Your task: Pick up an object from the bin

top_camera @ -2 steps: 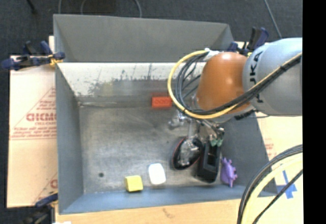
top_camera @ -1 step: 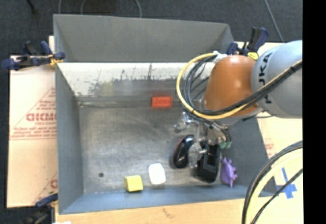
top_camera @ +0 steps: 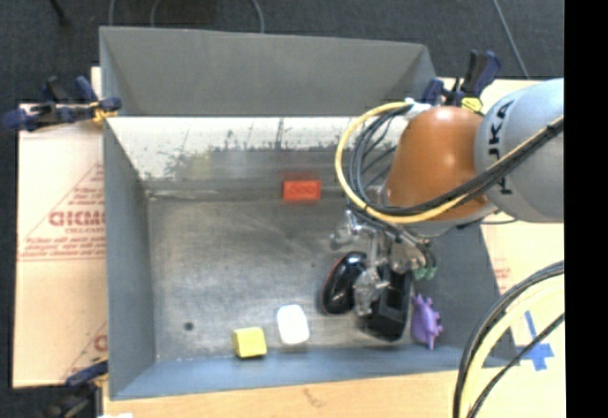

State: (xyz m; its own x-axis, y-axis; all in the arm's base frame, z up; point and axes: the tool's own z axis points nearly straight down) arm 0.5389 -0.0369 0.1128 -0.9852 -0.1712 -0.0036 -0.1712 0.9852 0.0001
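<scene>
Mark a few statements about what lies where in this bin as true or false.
1. The red block lies by the back wall of the bin. True.
2. The yellow cube sits in the back left corner. False: it lies near the front wall, beside the white piece.
3. The hand is at the bin's right side, next to a black oval thing. True.
4. The purple toy lies left of the yellow cube. False: it lies at the front right, to the right of the hand.
</scene>
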